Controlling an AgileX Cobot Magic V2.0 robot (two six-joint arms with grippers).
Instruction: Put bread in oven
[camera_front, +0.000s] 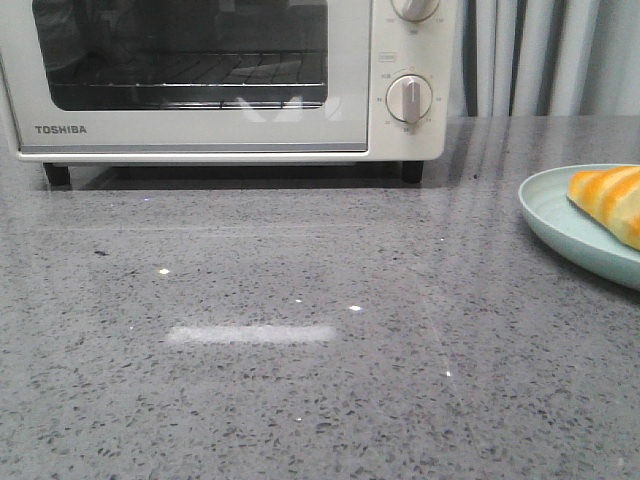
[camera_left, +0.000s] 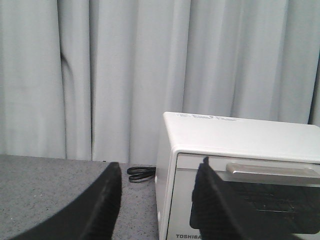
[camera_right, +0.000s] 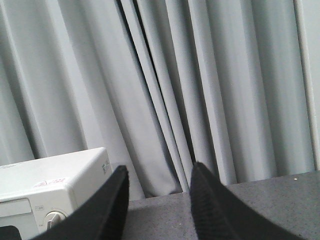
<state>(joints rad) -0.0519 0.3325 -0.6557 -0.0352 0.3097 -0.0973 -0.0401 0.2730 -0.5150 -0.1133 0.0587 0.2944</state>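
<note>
Polished grey speckled stone desk (camera_front: 300, 380) reflecting light. Oven (camera_front: 200, 80) in smooth cream-white casing with a dark glass window and metal wire rack. Glossy bread (camera_front: 610, 200) on a smooth pale-green plate (camera_front: 560, 220). Matt grey cloth curtains (camera_left: 100, 75).

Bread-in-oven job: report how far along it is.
Nothing is done yet. The bread lies on its plate at the right, and the oven door is shut. Both the left pincer and the right pincer are open and empty. Left: open the door, load the bread.
</note>
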